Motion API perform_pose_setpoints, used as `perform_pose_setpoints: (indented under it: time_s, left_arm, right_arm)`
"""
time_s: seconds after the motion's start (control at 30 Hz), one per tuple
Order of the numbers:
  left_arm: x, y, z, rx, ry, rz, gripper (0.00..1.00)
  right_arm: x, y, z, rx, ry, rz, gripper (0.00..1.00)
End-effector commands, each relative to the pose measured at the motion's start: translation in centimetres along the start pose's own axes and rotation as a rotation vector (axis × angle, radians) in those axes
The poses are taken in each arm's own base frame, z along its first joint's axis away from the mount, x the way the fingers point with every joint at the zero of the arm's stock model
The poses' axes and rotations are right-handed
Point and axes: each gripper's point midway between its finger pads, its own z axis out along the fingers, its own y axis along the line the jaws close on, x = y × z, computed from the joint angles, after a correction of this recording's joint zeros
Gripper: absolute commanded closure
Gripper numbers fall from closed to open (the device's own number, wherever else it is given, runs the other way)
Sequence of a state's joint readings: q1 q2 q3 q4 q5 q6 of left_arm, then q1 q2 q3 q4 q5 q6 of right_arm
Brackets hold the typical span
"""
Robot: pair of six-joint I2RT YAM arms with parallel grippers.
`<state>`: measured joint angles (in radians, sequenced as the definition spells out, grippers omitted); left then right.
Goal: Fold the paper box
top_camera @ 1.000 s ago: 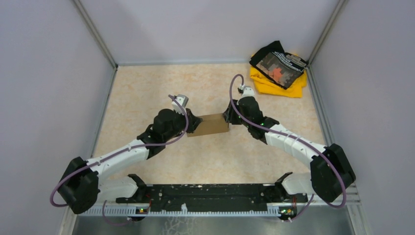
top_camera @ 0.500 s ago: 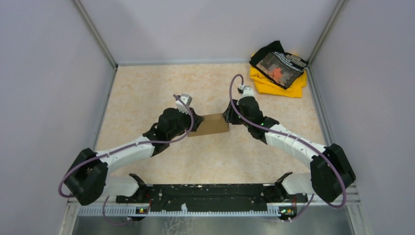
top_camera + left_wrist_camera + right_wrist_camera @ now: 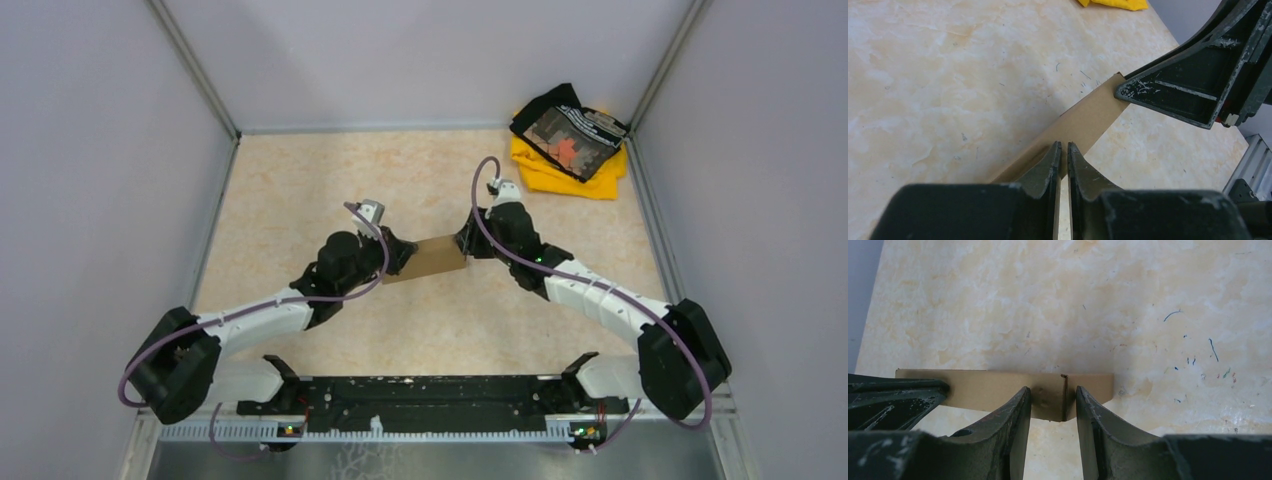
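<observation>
The paper box [image 3: 435, 257] is a plain brown cardboard piece held off the table's middle between both arms. My left gripper [image 3: 400, 255] is shut on its left edge. In the left wrist view the fingertips [image 3: 1064, 145] pinch the thin cardboard [image 3: 1088, 120]. My right gripper [image 3: 468, 243] is at the box's right end. In the right wrist view its jaws [image 3: 1053, 390] stand parted on either side of a folded corner of the box [image 3: 998, 385]. I cannot see them pressing it.
A yellow and black cloth pile [image 3: 568, 140] lies at the back right corner, and its yellow edge shows in the left wrist view [image 3: 1113, 4]. Grey walls enclose the marbled table [image 3: 300, 180] on three sides. The arm bases' rail [image 3: 430, 405] runs along the near edge.
My left arm has drawn back and dropped a little, still holding the box's left edge. The box looks slightly narrower from above. The right arm has barely shifted.
</observation>
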<state>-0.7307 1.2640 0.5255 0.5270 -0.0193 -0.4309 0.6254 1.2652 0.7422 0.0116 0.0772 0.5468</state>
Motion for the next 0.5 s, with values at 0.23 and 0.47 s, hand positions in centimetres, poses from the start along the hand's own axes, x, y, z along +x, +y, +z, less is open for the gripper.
perform_pose_setpoints:
  time_s: [0.23, 0.47]
  left_arm:
    - [5.6, 2.4, -2.1, -0.068, 0.172, -0.002, 0.85]
    - [6.7, 1.7, -3.4, -0.021, 0.183, -0.048, 0.85]
  right_arm:
    - [8.0, -4.1, -2.4, 0.115, 0.258, -0.044, 0.63]
    - [9.2, -4.8, -4.2, 0.122, 0.271, -0.026, 0.63]
